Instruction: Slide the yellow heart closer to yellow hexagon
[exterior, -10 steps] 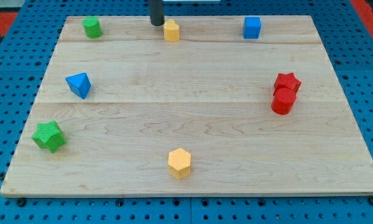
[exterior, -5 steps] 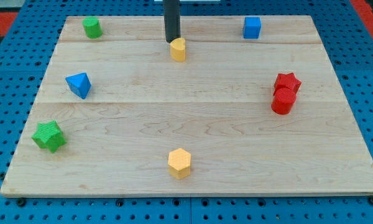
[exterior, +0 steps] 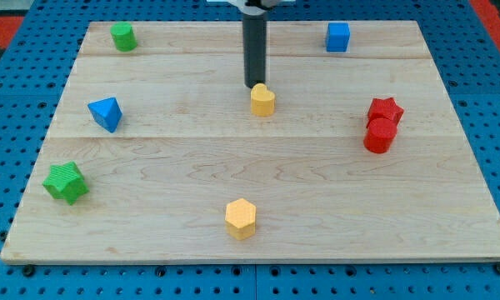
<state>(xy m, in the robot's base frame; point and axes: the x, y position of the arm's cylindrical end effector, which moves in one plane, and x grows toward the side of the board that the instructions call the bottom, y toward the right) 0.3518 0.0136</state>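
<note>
Pale wood planks make up the board (exterior: 450, 217), which rests on a blue pegboard. At the view's left lie a green star (exterior: 66, 182), a blue triangular block (exterior: 106, 113) above it, and a green block (exterior: 123, 37) near the top edge whose shape is hard to make out. At the middle near the bottom edge sits the yellow hexagon (exterior: 241, 218). Well above it, slightly to the view's right, sits the yellow heart (exterior: 262, 100). My tip (exterior: 255, 85) stands touching the heart's top-left edge, on the side away from the hexagon; the rod is cut off at the view's top. There is no gripper, so nothing is grasped. Toward the right are a blue cube (exterior: 338, 37) at the top and a red star (exterior: 385, 109) touching a red cylinder (exterior: 379, 136) just below it.
</note>
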